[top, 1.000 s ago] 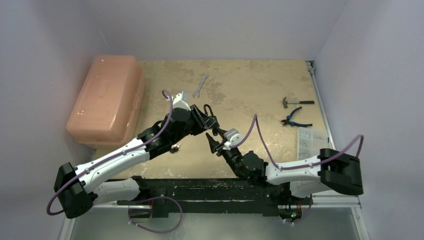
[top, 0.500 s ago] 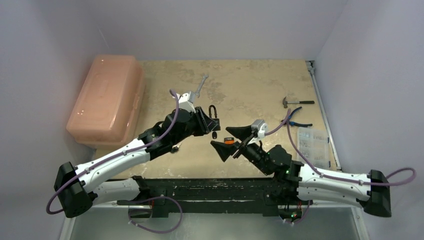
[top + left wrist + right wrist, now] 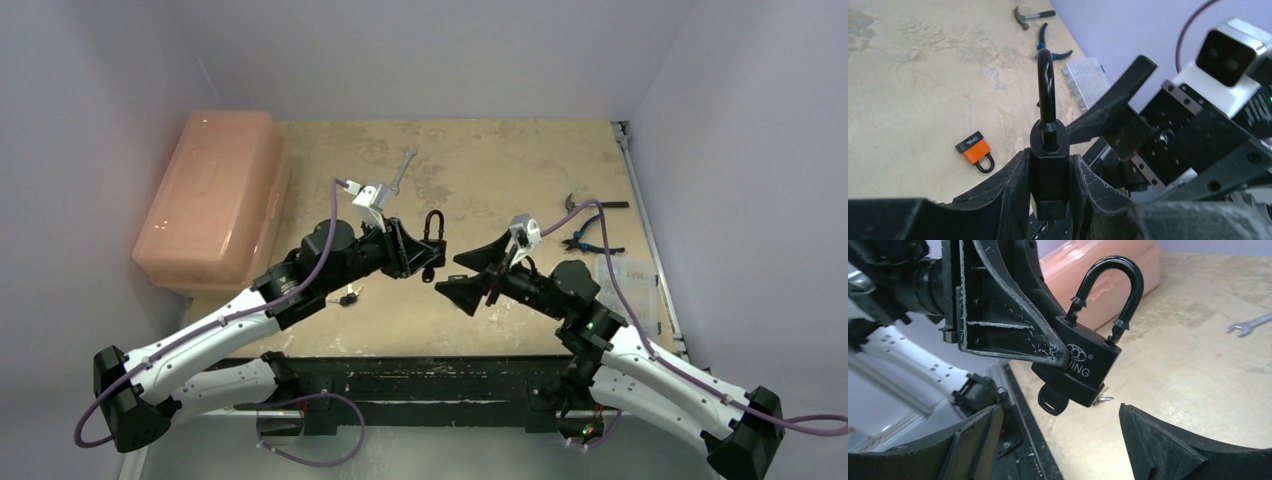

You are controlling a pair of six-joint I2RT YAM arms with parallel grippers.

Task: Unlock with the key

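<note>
My left gripper (image 3: 422, 256) is shut on the body of a black padlock (image 3: 432, 240) and holds it above the table, shackle up. In the left wrist view the padlock (image 3: 1048, 137) sits between my fingers, left gripper (image 3: 1049, 159). In the right wrist view the padlock (image 3: 1083, 367) hangs close ahead, both shackle legs in the body. A black-headed key (image 3: 1052, 401) sticks out of its underside. My right gripper (image 3: 1062, 440) is open wide and empty, just short of the key. In the top view the right gripper (image 3: 462, 276) faces the padlock from the right.
An orange padlock (image 3: 975, 148) lies on the table below the grippers. A small bunch of keys (image 3: 348, 297) lies near the left arm. A pink plastic box (image 3: 215, 195) stands at the left. A wrench (image 3: 401, 170), hammer (image 3: 590, 204), pliers (image 3: 590, 237) and clear parts box (image 3: 625, 285) lie farther off.
My right arm has drawn back to the right, turned its gripper toward the padlock and opened its fingers wider. My left arm has shifted the padlock a little right and higher up.
</note>
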